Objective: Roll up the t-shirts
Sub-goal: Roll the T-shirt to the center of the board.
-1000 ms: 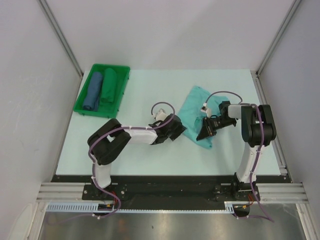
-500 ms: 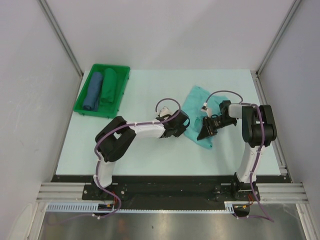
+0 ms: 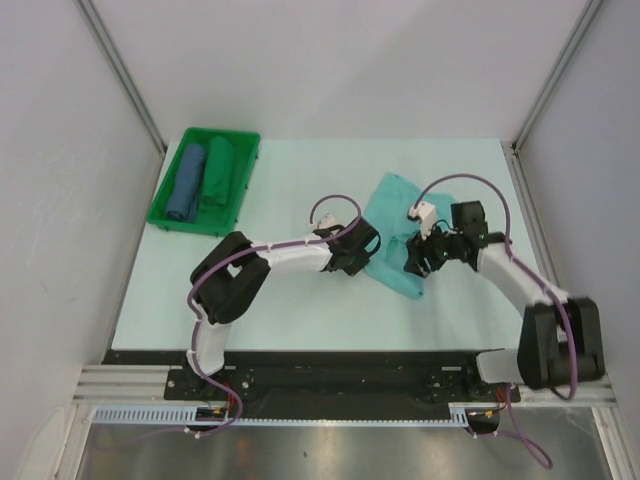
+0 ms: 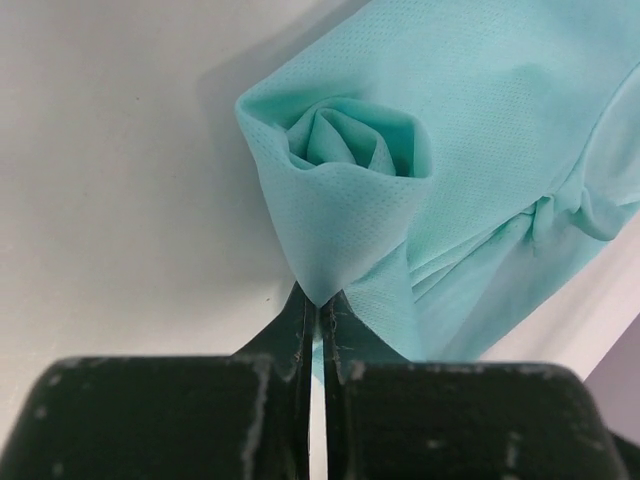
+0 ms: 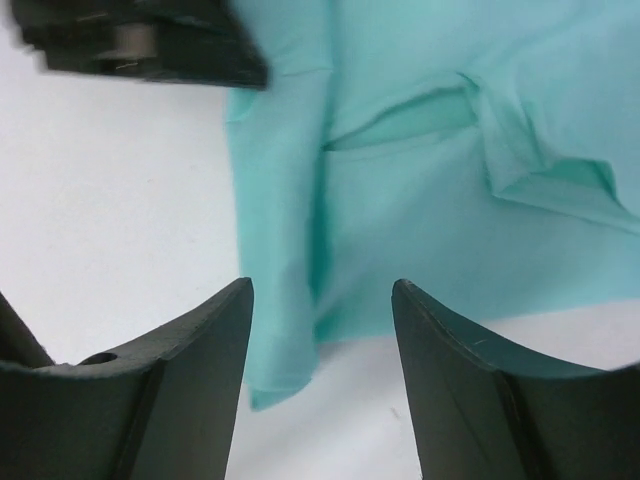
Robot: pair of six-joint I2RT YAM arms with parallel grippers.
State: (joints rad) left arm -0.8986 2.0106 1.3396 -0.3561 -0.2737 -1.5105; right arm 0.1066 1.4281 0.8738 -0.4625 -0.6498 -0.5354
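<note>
The light turquoise t-shirt [image 3: 393, 222] lies crumpled on the table, right of centre. My left gripper [image 3: 362, 250] is at its left edge, shut on a pinch of the cloth. In the left wrist view the fingertips [image 4: 320, 300] squeeze a fold of the t-shirt [image 4: 470, 130], which curls into a small loose roll above them. My right gripper [image 3: 416, 262] hangs over the shirt's near right part. Seen from the right wrist it [image 5: 322, 290] stands open with nothing between the fingers, the t-shirt [image 5: 430, 200] and its near corner lying below.
A green tray [image 3: 222, 133] at the back left holds a blue cloth roll [image 3: 186, 182] and a dark green one [image 3: 217, 172]. Grey walls close in the table on three sides. The left gripper's black body [image 5: 140, 40] shows at the top left of the right wrist view.
My left gripper moved right to the shirt's edge and shut on the cloth. My right gripper opened and let go, and the right arm's elbow swung down toward the near edge.
</note>
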